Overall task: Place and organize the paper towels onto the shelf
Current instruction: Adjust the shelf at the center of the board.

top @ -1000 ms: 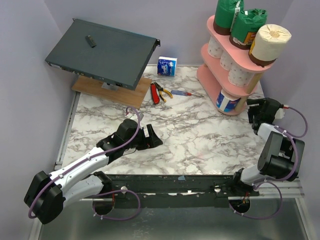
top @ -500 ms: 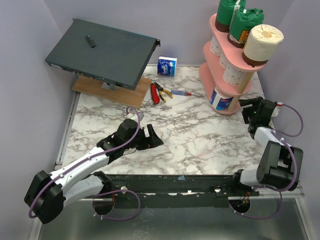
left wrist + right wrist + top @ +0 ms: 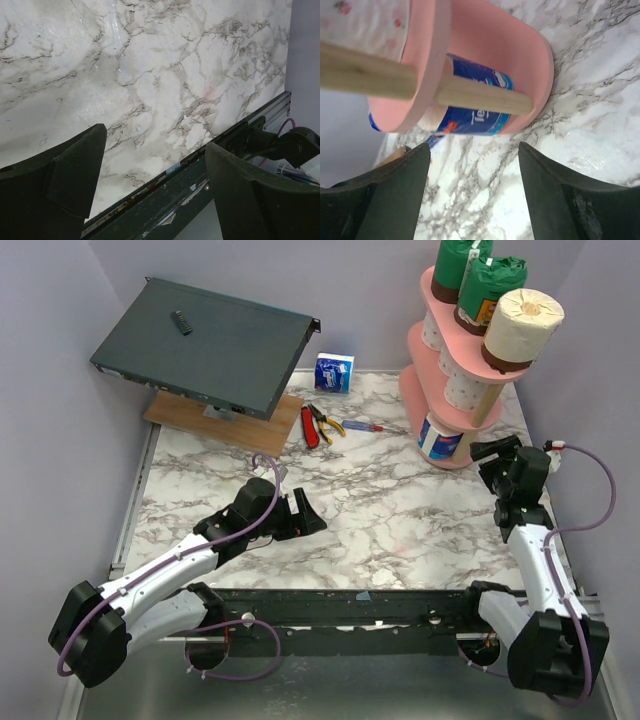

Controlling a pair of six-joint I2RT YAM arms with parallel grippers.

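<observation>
My right jaws stand released and empty. Just ahead of them is the pink shelf [image 3: 510, 60], its bottom tier holding a blue-and-white wrapped roll [image 3: 472, 120] behind a wooden dowel post [image 3: 485, 97] that crosses the gap between the tips. To tidy that roll I'd enter beside the post, not against it, and push gently so the shelf doesn't slide. My left jaws gape, empty, with only marble tabletop [image 3: 150, 75] beyond them.

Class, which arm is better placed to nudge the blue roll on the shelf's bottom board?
Right: the right hand is open facing that roll beside the shelf, while the left hand sits open, far from it.
</observation>
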